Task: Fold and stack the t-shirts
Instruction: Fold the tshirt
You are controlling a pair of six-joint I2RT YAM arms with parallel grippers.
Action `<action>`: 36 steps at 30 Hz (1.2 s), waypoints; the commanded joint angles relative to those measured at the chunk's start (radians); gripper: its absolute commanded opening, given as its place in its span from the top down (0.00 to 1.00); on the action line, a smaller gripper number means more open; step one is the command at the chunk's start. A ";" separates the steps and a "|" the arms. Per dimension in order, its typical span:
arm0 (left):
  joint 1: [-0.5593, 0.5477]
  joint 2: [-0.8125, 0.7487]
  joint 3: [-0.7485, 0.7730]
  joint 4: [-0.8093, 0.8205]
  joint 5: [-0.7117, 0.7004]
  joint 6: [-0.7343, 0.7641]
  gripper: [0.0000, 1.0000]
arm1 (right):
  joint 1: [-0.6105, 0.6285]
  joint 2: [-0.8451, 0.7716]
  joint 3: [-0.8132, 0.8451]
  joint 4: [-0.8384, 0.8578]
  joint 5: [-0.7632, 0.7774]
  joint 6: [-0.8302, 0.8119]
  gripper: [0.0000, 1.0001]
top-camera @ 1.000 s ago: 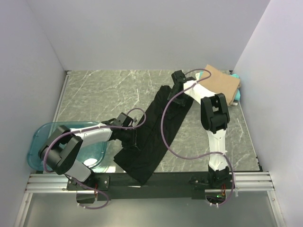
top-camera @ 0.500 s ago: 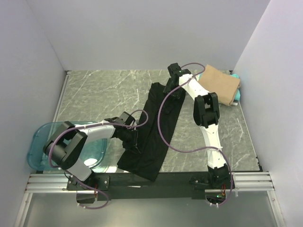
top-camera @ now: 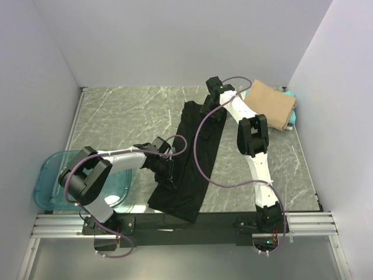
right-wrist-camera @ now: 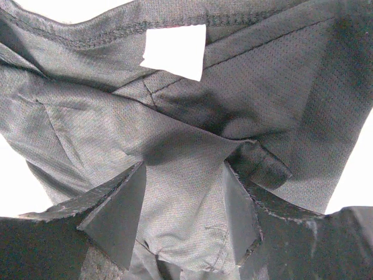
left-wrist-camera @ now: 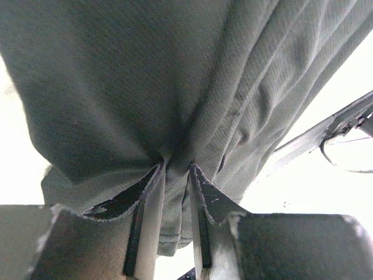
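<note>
A black t-shirt (top-camera: 189, 163) lies stretched in a long strip from the back middle of the table to the front edge. My left gripper (top-camera: 166, 170) is at the strip's left side, near its lower half. In the left wrist view the left gripper (left-wrist-camera: 176, 166) is shut on a fold of the black cloth (left-wrist-camera: 145, 76). My right gripper (top-camera: 213, 108) is at the shirt's far end. In the right wrist view the right gripper (right-wrist-camera: 183, 166) has its jaws apart, with cloth (right-wrist-camera: 262, 87) lying flat between them near the white neck label (right-wrist-camera: 175, 51).
A folded tan t-shirt (top-camera: 269, 104) lies at the back right on something teal (top-camera: 291, 118). A clear teal bin (top-camera: 52, 181) stands at the front left. Side walls bound the marble table (top-camera: 128, 116).
The right gripper pulled the shirt's far end left and back, then stayed. The left gripper shifted a little right with the cloth, so the strip lies steeper.
</note>
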State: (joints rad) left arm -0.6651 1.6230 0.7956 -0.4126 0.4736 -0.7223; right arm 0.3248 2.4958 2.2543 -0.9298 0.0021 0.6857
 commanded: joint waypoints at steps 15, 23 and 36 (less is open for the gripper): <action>-0.129 -0.047 0.091 -0.025 -0.073 -0.132 0.70 | -0.055 -0.014 0.024 0.065 -0.079 -0.057 0.38; -0.129 -0.208 0.125 -0.199 -0.292 -0.169 0.68 | -0.064 -0.182 -0.027 0.114 -0.103 -0.101 0.37; -0.122 -0.463 -0.019 -0.295 -0.403 -0.186 0.65 | 0.068 -0.967 -0.877 0.144 -0.004 -0.022 0.37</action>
State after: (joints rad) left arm -0.7925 1.1965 0.8177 -0.6838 0.0891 -0.8894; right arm 0.3161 1.6539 1.6073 -0.7662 -0.0216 0.6132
